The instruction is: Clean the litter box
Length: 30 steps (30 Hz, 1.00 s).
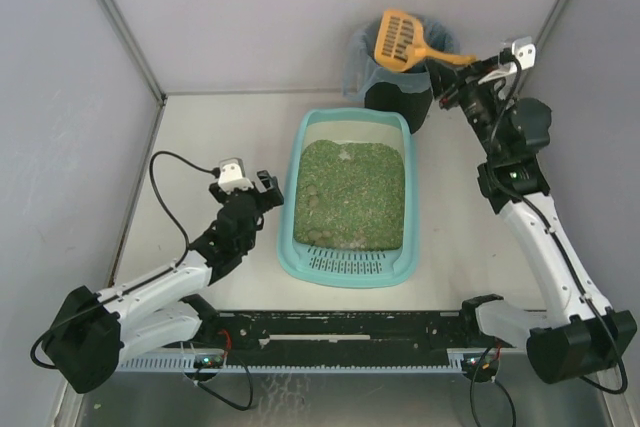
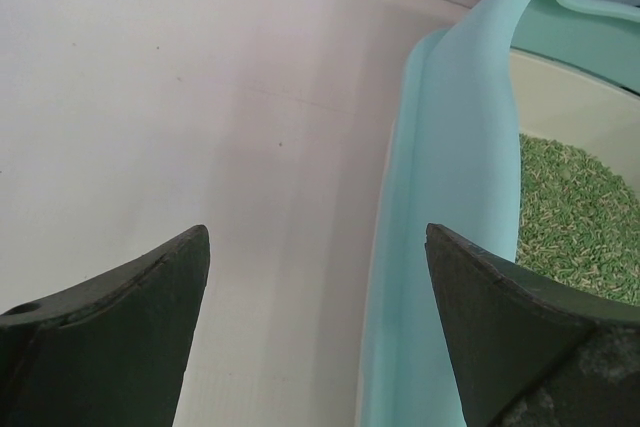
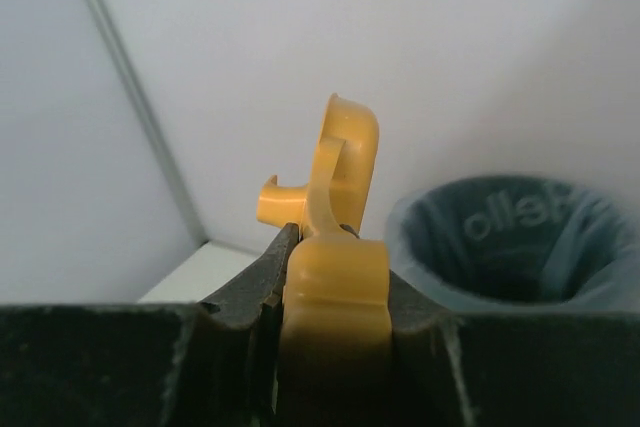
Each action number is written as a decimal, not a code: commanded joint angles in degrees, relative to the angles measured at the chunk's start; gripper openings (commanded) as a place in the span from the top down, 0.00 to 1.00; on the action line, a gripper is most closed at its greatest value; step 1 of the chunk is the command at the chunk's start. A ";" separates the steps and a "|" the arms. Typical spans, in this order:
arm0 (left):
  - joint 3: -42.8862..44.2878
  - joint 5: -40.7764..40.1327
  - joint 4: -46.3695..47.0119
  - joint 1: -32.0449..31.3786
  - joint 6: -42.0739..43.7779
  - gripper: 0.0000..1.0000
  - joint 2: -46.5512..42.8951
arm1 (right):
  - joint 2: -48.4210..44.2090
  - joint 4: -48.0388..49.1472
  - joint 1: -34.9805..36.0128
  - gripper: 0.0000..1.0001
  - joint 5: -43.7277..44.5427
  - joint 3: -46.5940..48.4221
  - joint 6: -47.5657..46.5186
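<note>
1. Yellow scoop [image 1: 400,39] is clamped by its handle in the right gripper [image 1: 450,67], slotted head over the black bin [image 1: 398,99].
2. Left gripper [image 1: 270,193] is spread wide with nothing in it, just beside the litter box [image 1: 292,237] left wall.
3. Litter box sits mid-table, long axis running away from the bases, grille end nearest them. It lies in front of the bin, down-left of the right gripper.
4. Left arm is nearer the box. The scoop likely has to come toward the bases to reach the green litter [image 1: 352,195].

White arms [image 1: 150,292], black joints [image 1: 235,227], cables [image 1: 165,172], pincers [image 2: 317,237]; perhaps green LEDs [image 1: 514,175].
</note>
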 commanded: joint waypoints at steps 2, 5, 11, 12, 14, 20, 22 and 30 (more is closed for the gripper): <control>0.58 -2.58 7.68 -0.24 2.13 0.08 -1.49 | -4.75 -10.78 0.75 1.00 -6.46 -4.52 13.22; -0.69 -3.51 9.49 -0.25 2.44 0.08 -2.32 | -6.83 -21.58 2.19 1.00 -6.63 -5.29 11.98; -1.04 -2.74 8.80 -0.24 3.00 0.08 -3.59 | -9.55 -36.96 5.60 1.00 -1.20 -7.09 9.80; -1.01 -2.60 8.62 -0.24 3.21 0.08 -3.83 | -9.54 -39.39 6.28 1.00 0.27 -7.04 9.52; -0.98 -2.64 8.42 -0.24 3.55 0.08 -3.86 | -9.03 -42.96 7.66 1.00 3.13 -7.09 9.46; 0.08 -1.96 7.03 -0.24 3.55 0.08 -2.97 | -5.47 -47.82 12.80 1.00 12.80 -7.06 9.55; 0.44 -1.87 6.41 -0.24 3.51 0.08 -2.64 | -4.14 -48.39 13.88 1.00 14.60 -6.61 9.58; 1.53 -2.81 5.24 -0.24 2.76 0.08 -1.79 | 5.33 -54.27 18.55 1.00 23.73 -0.46 7.39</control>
